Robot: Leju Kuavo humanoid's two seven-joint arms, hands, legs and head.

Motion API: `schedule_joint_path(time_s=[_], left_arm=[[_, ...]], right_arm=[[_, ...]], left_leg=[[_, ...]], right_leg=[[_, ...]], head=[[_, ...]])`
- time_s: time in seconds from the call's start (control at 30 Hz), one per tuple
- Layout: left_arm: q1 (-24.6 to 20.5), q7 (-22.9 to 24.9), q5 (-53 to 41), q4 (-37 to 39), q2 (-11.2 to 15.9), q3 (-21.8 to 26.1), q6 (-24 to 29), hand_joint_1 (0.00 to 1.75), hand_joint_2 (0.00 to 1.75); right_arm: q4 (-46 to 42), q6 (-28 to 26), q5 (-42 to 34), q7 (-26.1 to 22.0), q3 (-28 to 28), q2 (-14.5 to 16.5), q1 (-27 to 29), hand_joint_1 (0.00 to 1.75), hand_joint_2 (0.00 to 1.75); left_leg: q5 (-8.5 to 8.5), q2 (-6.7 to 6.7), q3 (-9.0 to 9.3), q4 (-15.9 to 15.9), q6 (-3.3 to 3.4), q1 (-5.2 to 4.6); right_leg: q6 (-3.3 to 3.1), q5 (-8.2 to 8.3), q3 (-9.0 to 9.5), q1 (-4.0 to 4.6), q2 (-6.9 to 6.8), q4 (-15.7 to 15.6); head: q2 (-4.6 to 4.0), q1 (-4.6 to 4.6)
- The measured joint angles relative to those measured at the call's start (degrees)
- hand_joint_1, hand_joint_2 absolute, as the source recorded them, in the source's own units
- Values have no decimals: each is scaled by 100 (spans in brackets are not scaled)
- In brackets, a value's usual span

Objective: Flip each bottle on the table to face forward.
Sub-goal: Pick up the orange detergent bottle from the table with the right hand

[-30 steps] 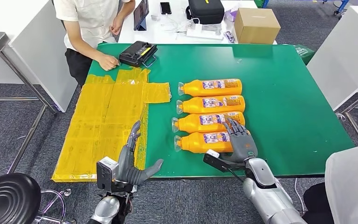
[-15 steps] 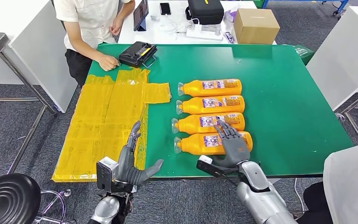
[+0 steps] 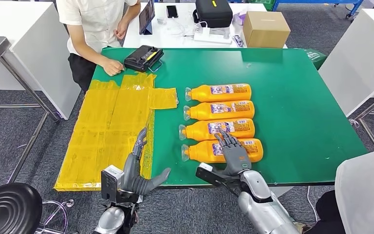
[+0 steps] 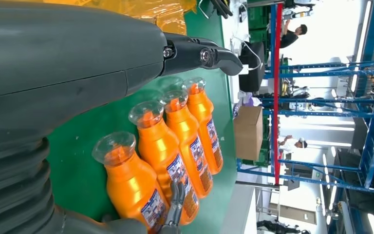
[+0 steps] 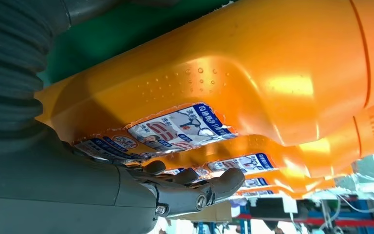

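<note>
Low at the nearest bottle [image 3: 222, 150], the robot's right hand [image 3: 233, 153] spreads its fingers over the bottle's label and grips nothing. Four orange bottles lie on their sides in a tidy row on the green table [image 3: 292, 97], clear caps pointing left and labels facing up. Beyond the nearest one lie the second bottle [image 3: 217, 128], the third bottle [image 3: 219, 110] and the farthest bottle [image 3: 218, 92], each just beside the next. In the right wrist view the nearest bottle [image 5: 233, 78] looms large above the hand's dark fingers [image 5: 195, 187], with the labels of the others visible past it.

The left hand [image 3: 137, 165] hovers at the near edge of the table, fingers straight and thumb apart, holding nothing, above a sheet of yellow plastic [image 3: 112, 122] that covers the table's left part. Its wrist view looks along the row of bottles [image 4: 165, 146] from the cap end.

At the far left corner a person in a white shirt [image 3: 97, 19] rests a hand beside a black case [image 3: 143, 56]. A cardboard box [image 3: 266, 28] stands on a white table behind.
</note>
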Motion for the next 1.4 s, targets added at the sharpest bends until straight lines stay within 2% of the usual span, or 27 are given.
schedule_joint_path(time_s=[0.37,0.57,0.7,0.73,0.8,0.87,0.93,1.1,1.23,1.4], left_arm=[[23,42,-77,-41,0,26,52,0,175],[22,93,-160,-42,-2,55,68,0,175],[22,101,-199,-67,-3,69,86,0,175],[23,102,-212,-87,-4,73,92,0,175],[26,103,-233,-138,-10,79,104,0,175],[41,104,-247,-192,-16,89,111,0,175],[73,104,-266,-238,-17,113,116,0,175],[149,104,-287,-295,-17,174,119,0,175],[169,104,-290,-305,-17,207,120,0,175],[185,104,-294,-325,-17,222,123,0,175]], right_arm=[[60,319,224,610,1,74,-135,0,175],[74,941,358,881,10,85,-271,0,175],[74,1141,418,994,20,66,-304,0,175],[53,1168,433,1022,25,50,-300,6,175],[-77,1237,463,1078,41,-15,-238,74,175],[-291,1298,493,1113,57,-119,-105,152,175],[-542,1331,539,1143,68,-266,71,170,175],[-1191,1443,516,1257,72,-703,514,174,175],[-1399,1498,468,1383,72,-896,665,174,175],[-1591,1519,365,1589,69,-1115,853,151,175]], left_leg=[[-2,-1,28,-1,1,0],[-22,3,81,-1,12,0],[-46,-1,134,-2,20,-1],[-50,-2,142,-2,22,-2],[-52,-9,150,-2,26,-3],[-50,-22,156,-2,27,-4],[-50,-33,165,-2,31,-5],[-69,-50,187,-1,42,-4],[-91,-50,208,-1,48,-2],[-126,-52,255,-2,59,0]], right_leg=[[11,-11,28,1,0,-2],[9,-41,76,1,3,-6],[7,-81,131,0,0,-11],[8,-83,140,0,0,-12],[14,-90,152,-2,-2,-14],[23,-99,169,-3,-9,-18],[30,-105,189,-3,-15,-24],[36,-118,228,-3,-18,-47],[38,-129,253,-2,-20,-62],[45,-158,311,-1,-29,-82]], head=[[0,0],[0,0],[0,0],[0,0],[0,-1],[0,-1],[0,-1],[0,0],[0,1],[0,2]])
